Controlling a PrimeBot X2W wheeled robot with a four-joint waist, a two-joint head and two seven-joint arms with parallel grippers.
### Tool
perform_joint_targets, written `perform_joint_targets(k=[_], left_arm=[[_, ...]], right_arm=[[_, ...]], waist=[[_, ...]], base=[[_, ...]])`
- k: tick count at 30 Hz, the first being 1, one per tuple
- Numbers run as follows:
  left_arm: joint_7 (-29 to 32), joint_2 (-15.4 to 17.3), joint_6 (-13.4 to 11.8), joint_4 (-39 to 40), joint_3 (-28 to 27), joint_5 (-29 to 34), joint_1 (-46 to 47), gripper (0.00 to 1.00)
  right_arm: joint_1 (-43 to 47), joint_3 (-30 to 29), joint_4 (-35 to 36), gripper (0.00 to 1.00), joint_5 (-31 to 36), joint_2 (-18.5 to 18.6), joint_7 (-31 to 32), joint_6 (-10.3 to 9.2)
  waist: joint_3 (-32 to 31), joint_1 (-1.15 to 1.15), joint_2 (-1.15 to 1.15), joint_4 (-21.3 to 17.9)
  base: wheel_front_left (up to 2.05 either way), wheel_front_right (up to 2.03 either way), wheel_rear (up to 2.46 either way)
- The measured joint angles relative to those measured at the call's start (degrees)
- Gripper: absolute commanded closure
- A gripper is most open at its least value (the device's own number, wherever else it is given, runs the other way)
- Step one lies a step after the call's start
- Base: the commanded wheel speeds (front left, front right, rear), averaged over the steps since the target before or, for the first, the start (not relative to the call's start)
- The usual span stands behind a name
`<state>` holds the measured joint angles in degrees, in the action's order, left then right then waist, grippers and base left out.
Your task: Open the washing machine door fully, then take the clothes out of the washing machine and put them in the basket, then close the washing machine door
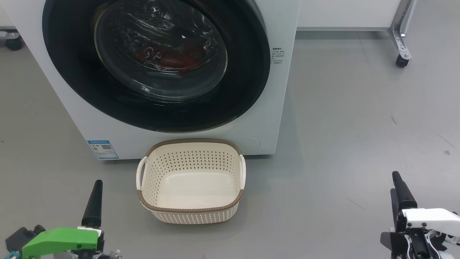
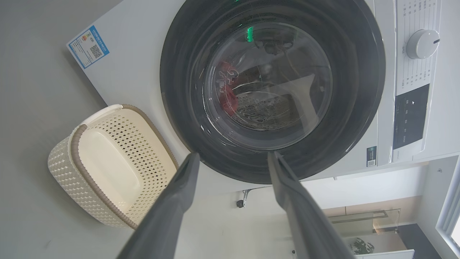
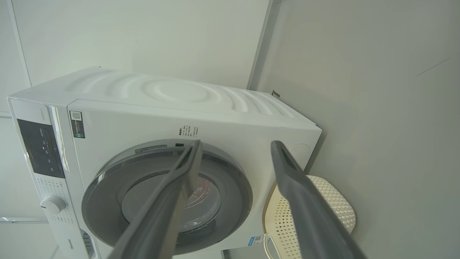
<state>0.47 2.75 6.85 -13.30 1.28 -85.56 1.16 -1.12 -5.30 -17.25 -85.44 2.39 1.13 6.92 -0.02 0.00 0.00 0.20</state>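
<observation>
- We count one washing machine (image 1: 284, 108), white, standing on the grey floor (image 1: 359, 144) with its front toward us.
- It has one round door (image 1: 68, 79), with a wide black rim and a bulging glass bowl. The door lies shut against the machine's front.
- Behind the glass, low in the drum, lie the clothes (image 1: 172, 61), a red heap with a black-and-white number on one piece. We cannot tell how many garments make up the heap.
- One basket (image 1: 190, 215), cream and perforated, has one brown rim and two side handles. It stands upright on the floor just in front of the machine, below the door's lower edge, and its bare bottom shows. We cannot tell whether it touches the machine.
- One blue label sticker (image 1: 102, 149) sits low on the machine's front near its left corner, to the left of the basket.
- One white dial (image 2: 422, 44) and one dark control panel (image 2: 409, 115) sit on the strip above the door.
- We count two hands, each with two long dark fingers.
- The left hand (image 2: 233, 154) has its fingers wide apart, clamped on nothing. In the head view it hangs over the floor at the lower left, well apart from the basket.
- The right hand (image 3: 236, 142) has its fingers just as wide apart, with nothing between them. In the head view it hangs at the lower right, well apart from basket and machine.
- Two caster wheels stand on the floor toward its back edge: one at the far right (image 1: 401, 61) under a metal leg, and one at the far left (image 1: 13, 44).
</observation>
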Motion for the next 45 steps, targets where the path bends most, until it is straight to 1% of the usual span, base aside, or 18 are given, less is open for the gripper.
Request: perform_joint_targets(k=[10,14,15,19,28,31,33,38,45], left_arm=[[-3.54,2.34,0.01,0.11,2.49,8.92,0.04,0.0],[-4.79,2.67,0.0,-0.05,3.23,12.1,0.18,0.0],[-4.79,2.67,0.0,-0.05,3.23,12.1,0.18,0.0],[-5.94,3.74,-0.11,-0.13,4.15,16.47,0.73,0.0],[-7.87,5.34,-2.08,-0.34,6.62,26.37,1.28,0.0],[-8.48,5.67,-2.76,-0.34,7.48,29.82,1.46,0.0],[-8.98,5.99,-3.14,-0.35,8.25,32.2,1.89,0.0],[-9.85,6.73,-5.0,-0.43,9.49,37.83,2.27,0.0],[-11.25,7.15,-6.36,-0.22,10.77,44.66,2.44,0.0]], right_arm=[[-0.51,2.05,0.09,0.0,6.02,1.77,-2.54,0.01],[-0.94,3.36,0.12,0.0,9.47,2.97,-3.85,0.01],[-0.94,3.36,0.12,0.0,9.47,2.97,-3.85,0.01],[-1.14,4.76,0.1,0.0,13.18,3.97,-5.05,0.01],[-2.19,8.64,-0.02,0.0,24.14,7.09,-7.66,-0.1],[-2.32,10.03,-0.14,0.0,28.18,8.18,-8.49,-0.62],[-2.51,10.67,-0.2,0.0,30.3,8.56,-9.04,-1.35],[-3.29,12.29,-0.34,0.0,35.68,9.33,-10.13,-2.55],[-3.71,15.73,-0.57,0.0,44.4,10.94,-11.6,-5.0]], waist=[[-0.11,0.0,0.0,0.0],[-0.14,0.0,0.0,-0.03],[-0.14,0.0,0.0,-0.03],[-0.15,0.0,0.0,-0.08],[-0.2,0.0,0.0,-0.21],[-0.22,0.0,0.0,-0.24],[-0.24,0.0,0.0,-0.27],[-0.28,0.0,0.0,-0.36],[-0.34,0.0,0.0,-0.54]], base=[[0.0,0.0,0.0],[0.0,0.0,0.0],[0.0,0.0,0.0],[0.0,0.0,0.0],[0.0,0.0,0.0],[0.0,0.0,0.0],[0.0,0.0,0.0],[0.0,0.0,0.0],[0.0,0.0,0.0]])
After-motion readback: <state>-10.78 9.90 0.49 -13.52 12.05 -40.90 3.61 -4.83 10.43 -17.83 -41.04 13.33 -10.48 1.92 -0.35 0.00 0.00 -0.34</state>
